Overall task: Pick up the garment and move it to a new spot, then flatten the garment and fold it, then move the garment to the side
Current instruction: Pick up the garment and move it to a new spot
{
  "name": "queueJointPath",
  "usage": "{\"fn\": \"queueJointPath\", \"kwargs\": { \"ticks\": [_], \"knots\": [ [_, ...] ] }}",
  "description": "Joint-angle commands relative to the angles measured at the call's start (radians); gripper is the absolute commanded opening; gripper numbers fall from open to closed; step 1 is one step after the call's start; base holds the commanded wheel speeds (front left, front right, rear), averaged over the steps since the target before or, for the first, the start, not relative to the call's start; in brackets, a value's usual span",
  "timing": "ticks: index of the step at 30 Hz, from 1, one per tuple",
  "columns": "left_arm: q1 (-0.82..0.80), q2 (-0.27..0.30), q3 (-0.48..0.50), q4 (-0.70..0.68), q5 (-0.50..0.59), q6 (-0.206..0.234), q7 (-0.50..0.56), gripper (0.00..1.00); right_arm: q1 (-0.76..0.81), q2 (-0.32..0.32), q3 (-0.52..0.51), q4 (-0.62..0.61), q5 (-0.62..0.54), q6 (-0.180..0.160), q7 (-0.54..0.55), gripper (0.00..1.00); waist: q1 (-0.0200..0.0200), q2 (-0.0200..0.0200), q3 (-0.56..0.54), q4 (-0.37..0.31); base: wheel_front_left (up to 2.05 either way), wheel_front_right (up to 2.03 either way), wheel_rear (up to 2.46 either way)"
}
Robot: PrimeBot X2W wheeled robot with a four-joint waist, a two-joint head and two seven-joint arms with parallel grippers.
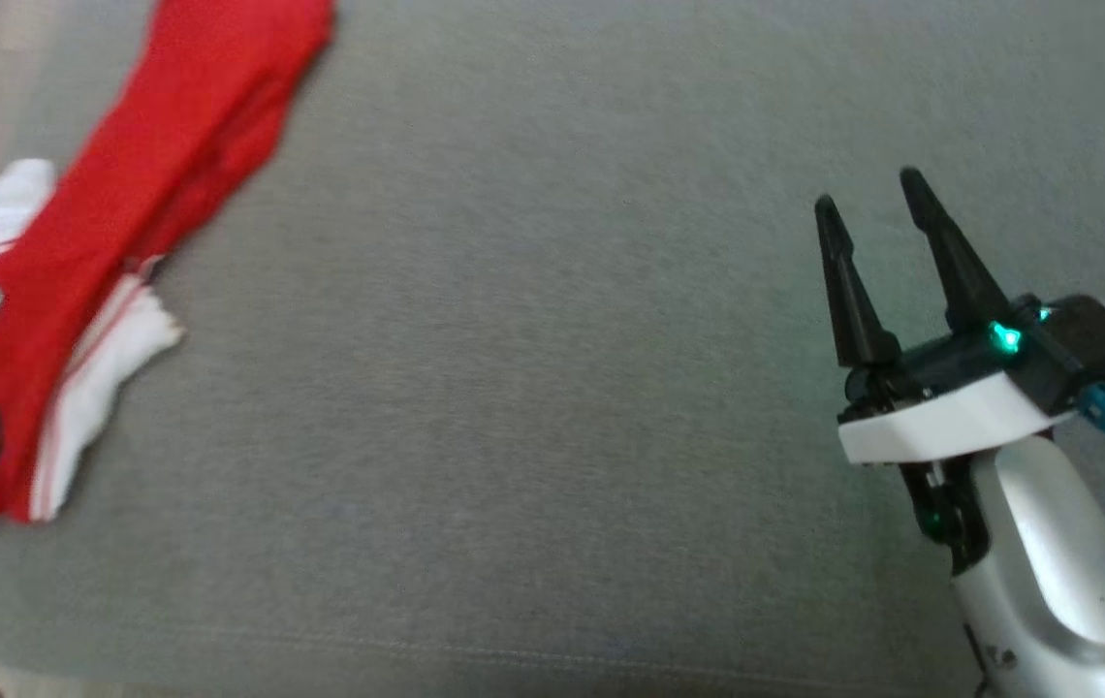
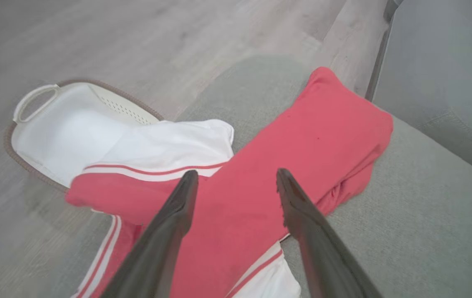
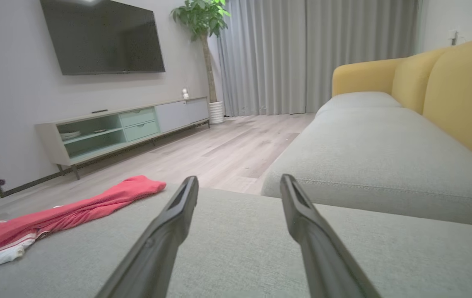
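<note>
Dark fingers of the left gripper rise from the bottom of its wrist view, spread apart and holding nothing, poised above the garment and aimed at its red middle band. That is a stance suited to a pinch from above, though no contact can be made out. The garment, red with white striped trim, lies as a long rumpled strip at the left end of the grey sofa seat. One white portion spills toward the seat's edge, above a white laundry basket that stands on the wooden floor just beside the sofa. The layers overlap unevenly, so the cloth reads as bunched rather than neatly folded. Whether it awaits its first lift or has been set aside cannot be settled from these views. The right gripper is likewise open and empty, held above bare cushion well apart from the garment at the opposite side of the seat. This placement probably keeps the central seat free as a flat working area and leaves that arm ready to take a second corner. From its wrist view the garment appears low and far to the left, with the yellow sofa back to the right — confirming the wide separation.
</note>
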Motion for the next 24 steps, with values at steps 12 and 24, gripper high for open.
{"fn": "queueJointPath", "kwargs": {
  "ticks": [12, 24],
  "knots": [
    [-0.043, 0.058, -0.018, 0.232, -0.025, -0.037, 0.193, 1.00, -0.031, -0.005, -0.002, -0.037, -0.004, -0.001, -0.016, 1.00, -0.0003, 0.0000, 0.130, -0.132, 0.00, 0.00, 0.00],
    [-0.069, 0.092, -0.113, 0.163, -0.001, -0.068, 0.061, 0.00, -0.006, 0.015, 0.014, 0.026, 0.020, -0.001, -0.020, 1.00, -0.0003, 0.0000, -0.014, -0.127, 0.00, 0.00, 0.00]
  ]
}}
